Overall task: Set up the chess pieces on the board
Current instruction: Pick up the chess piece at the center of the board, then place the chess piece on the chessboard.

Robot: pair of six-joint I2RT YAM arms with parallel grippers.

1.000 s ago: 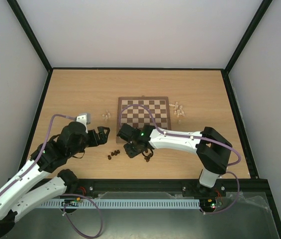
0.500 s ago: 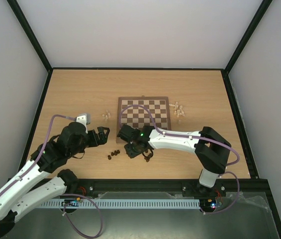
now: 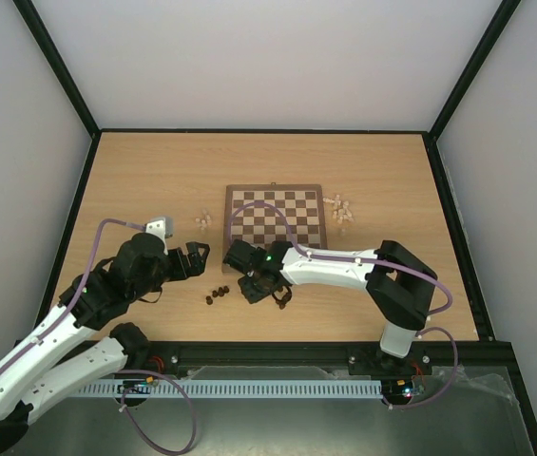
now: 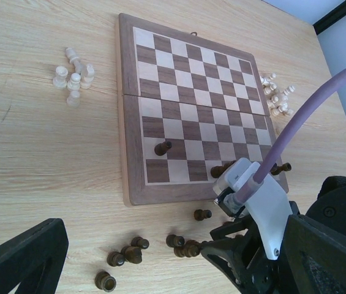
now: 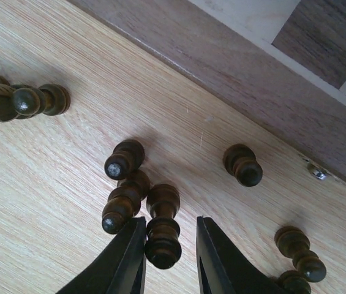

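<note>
The board (image 3: 228,217) lies mid-table, with three dark chess pieces on its near rows, all of them (image 4: 162,147) upright. More dark pieces (image 3: 219,293) are scattered on the table in front of it. My right gripper (image 3: 252,285) is down among them. Its jaws (image 5: 169,223) straddle a standing dark piece (image 5: 162,236): the left finger touches it and a gap remains on the right. Two other dark pieces (image 5: 122,202) stand against it. Pale pieces sit in heaps to the left (image 4: 73,76) and right (image 4: 275,98) of the board. My left gripper (image 3: 197,256) hovers open and empty, left of the board's near corner.
The board's brown frame (image 5: 252,79) runs just beyond the right gripper. A single dark piece (image 5: 243,165) lies close to that edge, and another pair (image 5: 301,257) lies to the right. The right arm (image 4: 258,202) crosses the near right of the left wrist view.
The right gripper's jaws have narrowed around the standing dark piece and the right arm has shifted slightly left. The left arm has not moved.
</note>
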